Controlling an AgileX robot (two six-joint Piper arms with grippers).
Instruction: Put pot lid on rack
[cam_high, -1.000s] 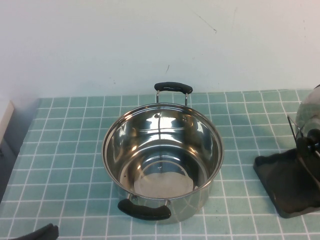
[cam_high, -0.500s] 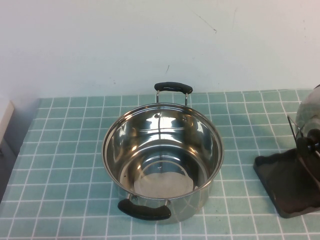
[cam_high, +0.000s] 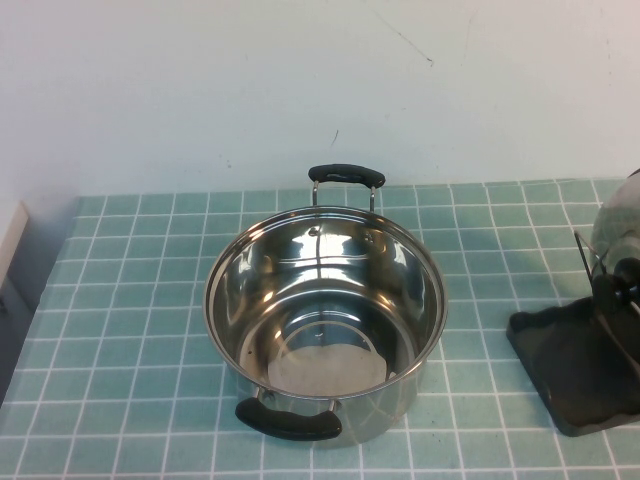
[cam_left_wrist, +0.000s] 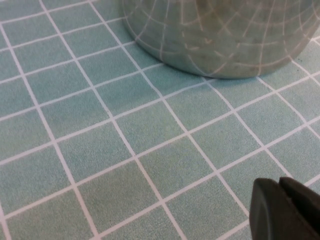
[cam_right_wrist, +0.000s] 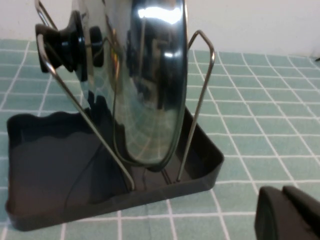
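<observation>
The shiny domed pot lid (cam_high: 618, 225) stands on edge between the wire dividers of the dark rack (cam_high: 560, 370) at the table's right edge. In the right wrist view the lid (cam_right_wrist: 145, 80) leans upright in the rack (cam_right_wrist: 50, 150), with its black knob (cam_right_wrist: 67, 42) facing sideways. My right gripper (cam_right_wrist: 282, 192) is shut and empty, low over the tiles a short way from the rack. My left gripper (cam_left_wrist: 280, 187) is shut and empty, low over the tiles near the steel pot (cam_left_wrist: 220, 35). Neither gripper shows in the high view.
The deep steel pot (cam_high: 325, 310) with two black loop handles stands lidless in the middle of the green tiled table. A white wall runs along the back. The table's left edge (cam_high: 30, 300) drops off beside a pale object.
A dark tip of my left gripper at the lower left corner of the high view has withdrawn out of view. The pot, lid and rack have not moved.
</observation>
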